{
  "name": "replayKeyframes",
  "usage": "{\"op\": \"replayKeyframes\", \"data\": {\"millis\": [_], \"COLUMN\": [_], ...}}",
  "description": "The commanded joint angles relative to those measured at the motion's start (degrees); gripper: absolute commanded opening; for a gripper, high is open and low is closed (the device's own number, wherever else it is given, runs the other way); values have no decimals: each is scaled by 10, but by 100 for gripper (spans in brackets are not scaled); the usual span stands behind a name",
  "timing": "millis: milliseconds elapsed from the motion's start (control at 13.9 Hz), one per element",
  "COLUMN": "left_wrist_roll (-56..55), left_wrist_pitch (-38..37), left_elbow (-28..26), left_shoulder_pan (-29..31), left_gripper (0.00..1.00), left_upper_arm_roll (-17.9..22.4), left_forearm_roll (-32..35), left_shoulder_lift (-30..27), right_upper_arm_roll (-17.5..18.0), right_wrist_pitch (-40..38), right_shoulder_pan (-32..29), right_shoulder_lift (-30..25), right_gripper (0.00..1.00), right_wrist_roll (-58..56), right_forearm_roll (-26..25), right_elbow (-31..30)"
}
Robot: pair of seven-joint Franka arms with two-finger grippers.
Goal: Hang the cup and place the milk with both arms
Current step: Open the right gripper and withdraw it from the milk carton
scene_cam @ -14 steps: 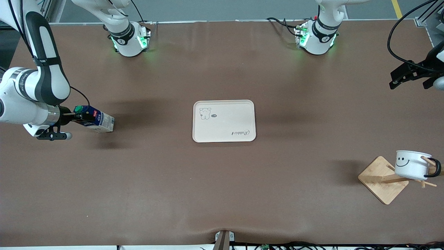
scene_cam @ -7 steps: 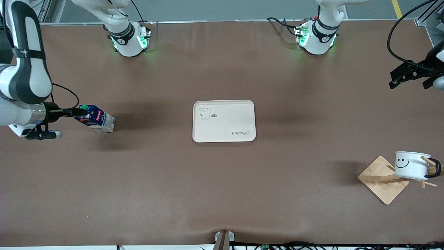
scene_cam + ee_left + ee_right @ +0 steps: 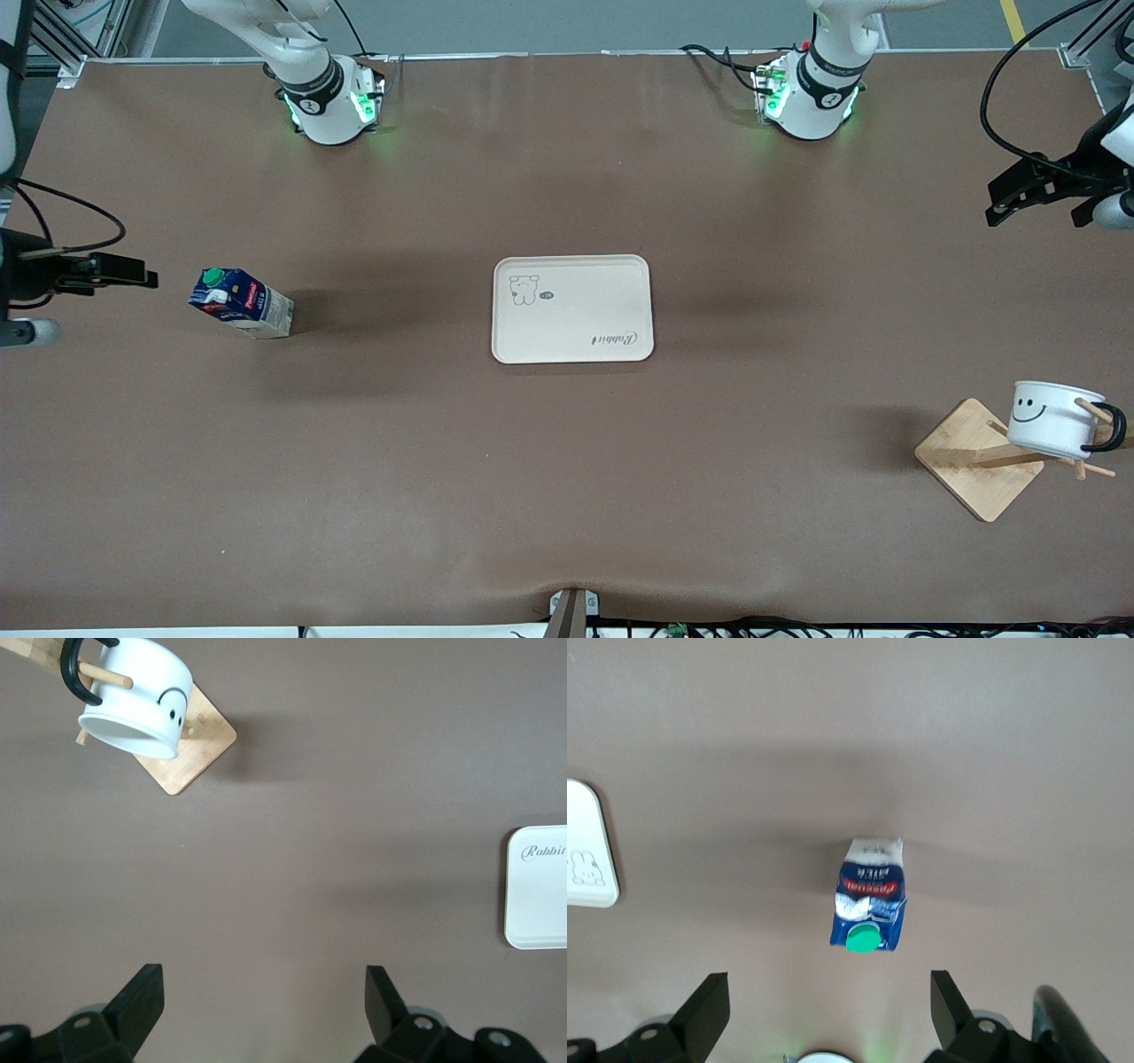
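Observation:
The milk stands on the bare table toward the right arm's end, apart from the tray; it also shows in the right wrist view. My right gripper is open and empty over the table's edge at that end, apart from the milk, its jaws wide in the wrist view. The cup hangs by its black handle on a peg of the wooden rack; it also shows in the left wrist view. My left gripper is open and empty, high over the left arm's end of the table.
A cream tray with a rabbit print lies at the table's middle, nothing on it; its edge shows in both wrist views. The rack's base stands near the table's front corner at the left arm's end.
My right gripper has let go of the milk and drawn back toward the table's end. The milk stays where it was. The left gripper has barely moved.

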Motion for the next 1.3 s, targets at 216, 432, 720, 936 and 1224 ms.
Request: {"op": "replayKeyframes", "data": {"millis": [216,432,720,936,1224], "left_wrist_roll": [1,-4,-9,-9,-10], "left_wrist_pitch": [-11,-11,-11,-11,-12], "left_elbow": [15,15,23,48,48], "left_shoulder_pan": [0,2,-4,-5,-5], "left_gripper": [100,100,100,100,100], "left_upper_arm_roll": [-1,-1,-1,-2,-13], "left_forearm_roll": [6,6,6,3,1], "left_shoulder_lift": [6,6,15,35,35], "right_upper_arm_roll": [1,0,2,2,0], "right_wrist_pitch": [-39,-33,110,80,35], "right_shoulder_pan": [14,37,45,44,38], "right_shoulder_lift": [-45,-87,-234,-238,-191], "right_gripper": [100,100,100,100,100], "right_wrist_roll": [2,3,2,3,4], "right_forearm_roll": [-8,-14,-28,-62,-75], "right_elbow": [38,0,-225,-222,-105]}}
